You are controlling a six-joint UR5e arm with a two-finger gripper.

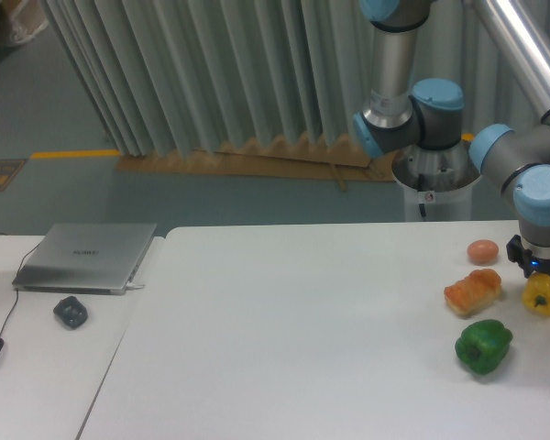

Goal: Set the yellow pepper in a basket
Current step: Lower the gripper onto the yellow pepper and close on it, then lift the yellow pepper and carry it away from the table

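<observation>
Camera view | gripper (541,275) sitting directly over the yellow pepper (543,296) at the table's (284,348) far right, jaw state impossible to tell | orange bread lump (472,291) lying just left of it | green pepper (483,346) sitting nearer | laptop (85,257) lying far left

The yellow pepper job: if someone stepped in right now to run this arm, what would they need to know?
Gripper: directly above the yellow pepper; whether it is around it unclear, grip unclear.
Yellow pepper: near the table's right edge, beside the orange bread-like lump; green pepper in front, small reddish round item behind.
Done: arm moved above the pepper.
Left: lower and grasp if not yet done, lift, place in a basket. No basket is in view.
</observation>
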